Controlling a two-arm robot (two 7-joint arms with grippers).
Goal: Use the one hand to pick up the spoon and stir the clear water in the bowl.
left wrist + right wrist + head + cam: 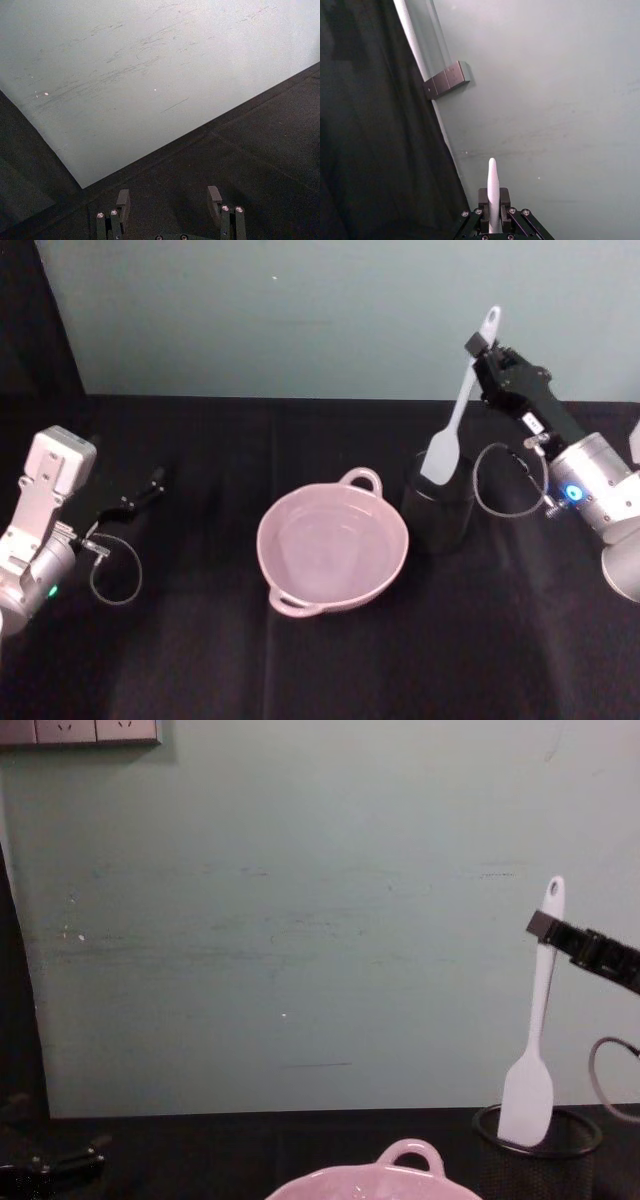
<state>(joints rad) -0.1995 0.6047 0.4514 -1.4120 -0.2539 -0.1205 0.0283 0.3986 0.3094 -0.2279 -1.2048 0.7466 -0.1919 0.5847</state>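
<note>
Put-down step: long slim white plastic spoon (pixel 460 400) clamped near handle tip by black boxy right gripper (pixel 487 352) fingers, blade just above black wire-mesh cup (pixel 438 505). Next: lower into cup beside glossy pale pink bowl (pixel 332 545). Left gripper (pixel 170 200) parked, fingers spread.

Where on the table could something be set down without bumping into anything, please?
Bare black cloth lies in front of the bowl and between it and the left gripper. It is crowded on the right: the mesh cup stands close beside the bowl, with the right gripper holding the spoon over it.
</note>
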